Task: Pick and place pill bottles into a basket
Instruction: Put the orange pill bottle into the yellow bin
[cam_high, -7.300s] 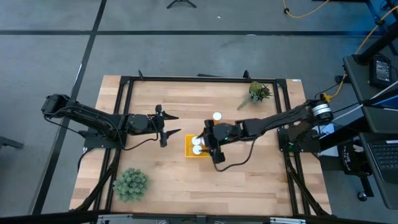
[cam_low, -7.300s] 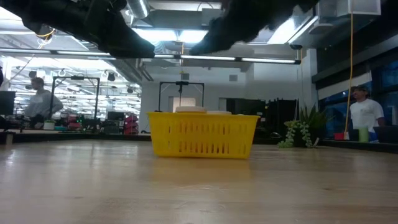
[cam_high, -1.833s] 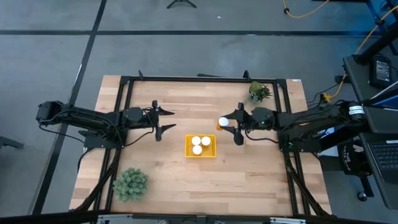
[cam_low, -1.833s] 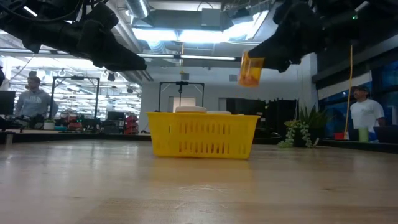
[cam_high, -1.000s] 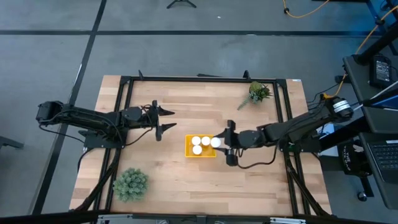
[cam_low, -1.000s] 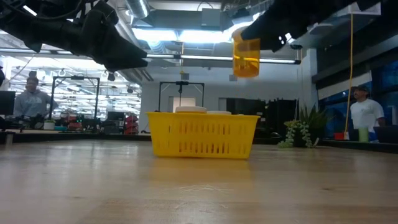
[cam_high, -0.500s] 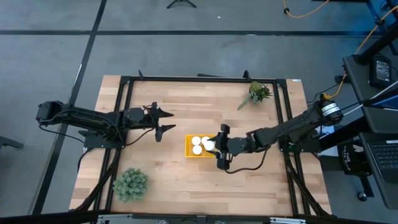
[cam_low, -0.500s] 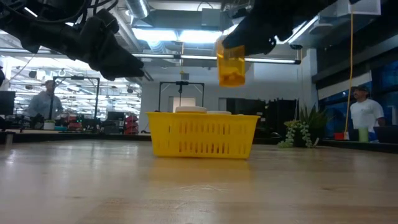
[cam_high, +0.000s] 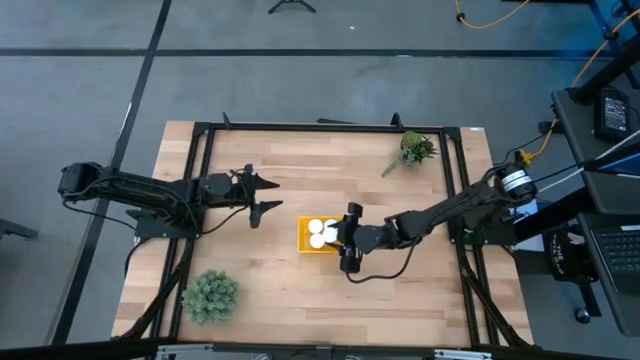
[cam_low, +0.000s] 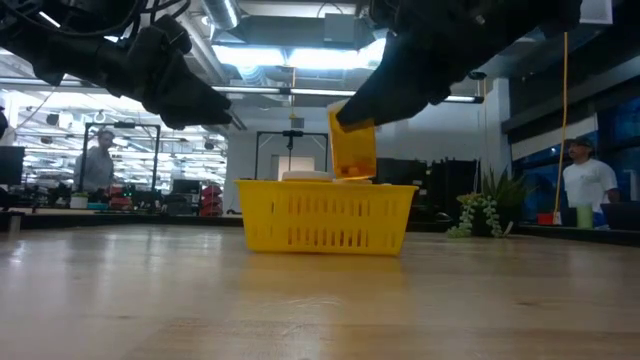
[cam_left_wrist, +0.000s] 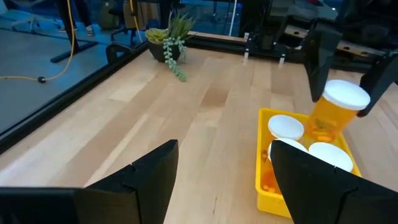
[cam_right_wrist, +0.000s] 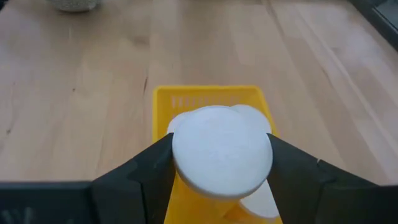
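The yellow basket (cam_high: 321, 238) (cam_low: 326, 215) stands at the table's middle with three white-capped orange pill bottles (cam_left_wrist: 286, 127) standing in it. My right gripper (cam_high: 343, 240) is over the basket's right part, shut on a fourth pill bottle (cam_low: 352, 150) (cam_left_wrist: 334, 112). This bottle's bottom is about level with the basket's rim in the low view. My left gripper (cam_high: 266, 195) (cam_left_wrist: 224, 186) is open and empty, in the air to the left of the basket and a little farther back. My right gripper pinches the pill bottle's top, at its white cap (cam_right_wrist: 222, 155), between its two fingers (cam_right_wrist: 152, 171), one on each side. The fingers come slanting down from the table's right. The bottle hangs below them, slightly tilted, cap up, its bottom over the basket.
A green spiky plant (cam_high: 210, 295) stands at the near left. A small trailing plant (cam_high: 415, 148) stands at the far right corner. A black frame (cam_high: 300, 128) runs around the table. People (cam_low: 585, 180) are in the room behind.
My right gripper has carried the pill bottle toward the table's left, from the basket's right edge to over it, and down. The bottle has sunk from well above the basket to its rim and has tipped a little.
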